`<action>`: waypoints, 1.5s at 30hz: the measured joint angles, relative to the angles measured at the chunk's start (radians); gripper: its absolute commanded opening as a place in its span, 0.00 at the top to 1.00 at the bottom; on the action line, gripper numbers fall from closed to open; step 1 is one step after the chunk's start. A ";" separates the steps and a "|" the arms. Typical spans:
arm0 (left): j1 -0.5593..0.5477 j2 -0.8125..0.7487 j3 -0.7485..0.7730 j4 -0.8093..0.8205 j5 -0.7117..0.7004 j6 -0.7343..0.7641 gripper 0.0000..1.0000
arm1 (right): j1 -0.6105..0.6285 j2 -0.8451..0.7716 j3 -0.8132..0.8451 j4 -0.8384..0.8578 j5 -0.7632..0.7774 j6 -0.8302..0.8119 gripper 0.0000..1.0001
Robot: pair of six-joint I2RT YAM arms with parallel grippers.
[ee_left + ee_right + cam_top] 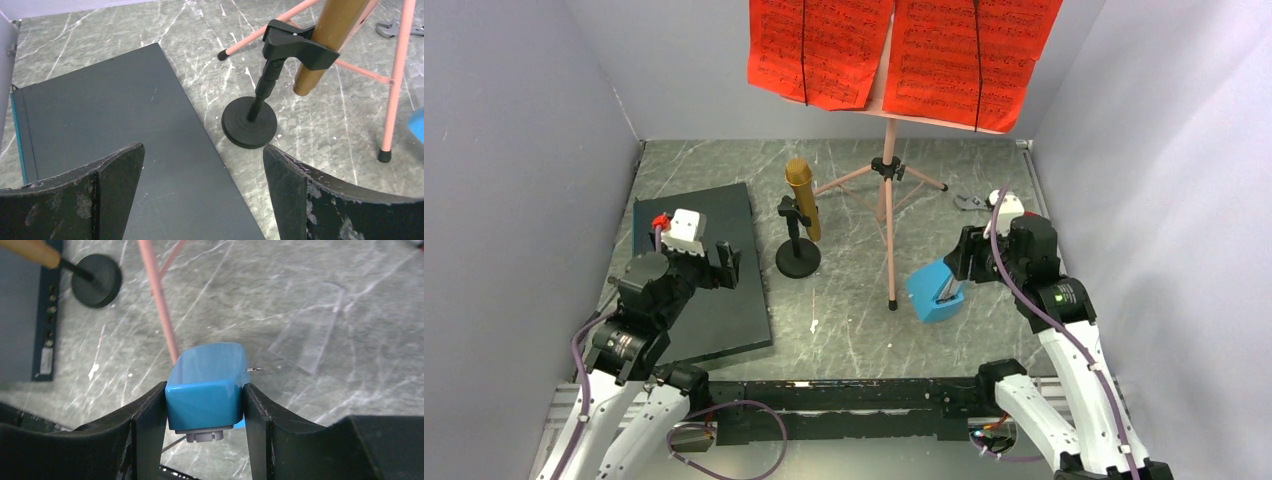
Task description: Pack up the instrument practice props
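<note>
Your right gripper (pixel 204 407) clamps the glossy, rounded blue metronome (pixel 209 371).
Your left gripper (pixel 204 170) gapes wide above the matte dark slab (pixel 110 110).

Marble tbl (pixel 844 330): dark slab (pixel 739 315), mic stand (pixel 798 258), tripod (pixel 887 200), wrench (pixel 969 202).

Left end effector (pixel 202 155) spread wide, right end effector (pixel 204 390) clamped

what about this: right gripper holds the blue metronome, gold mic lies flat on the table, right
No: the gold mic sits clipped in its black stand, off the table, per the left wrist view. The right gripper holds the blue metronome.
</note>
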 measured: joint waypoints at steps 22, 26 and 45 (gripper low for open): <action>0.000 0.114 0.108 -0.056 0.229 -0.074 0.06 | 0.731 0.281 -0.005 0.238 0.103 0.016 1.00; 0.000 0.120 0.108 -0.087 0.282 -0.086 0.06 | 0.822 0.416 0.034 0.344 0.140 0.000 1.00; 0.000 0.127 0.108 -0.139 0.459 -0.205 0.06 | 0.859 0.675 0.154 0.588 0.164 -0.016 0.18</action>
